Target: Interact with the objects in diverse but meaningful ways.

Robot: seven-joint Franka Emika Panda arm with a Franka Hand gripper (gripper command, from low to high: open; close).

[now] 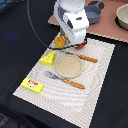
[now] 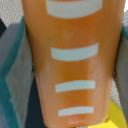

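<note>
In the exterior view, the yellow box with red marks (image 1: 32, 85) is seen at the lower left of the striped mat (image 1: 100, 75). Further up, a fork (image 1: 65, 80) and a tan plate (image 1: 69, 66) are placed, with the yellow holed cheese wedge (image 1: 48, 58) left of the plate. The golden bread loaf (image 1: 61, 41) is held between the closed fingers of the gripper (image 1: 64, 43). The grey two-handled pot (image 1: 94, 12) is found at the upper right.

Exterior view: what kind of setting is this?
Probably a lab tabletop staged as a toy dining spot. A striped placemat holds a small plate with a toy fork and knife beside it, plus a cheese wedge. A grey pot sits behind the arm.
</note>
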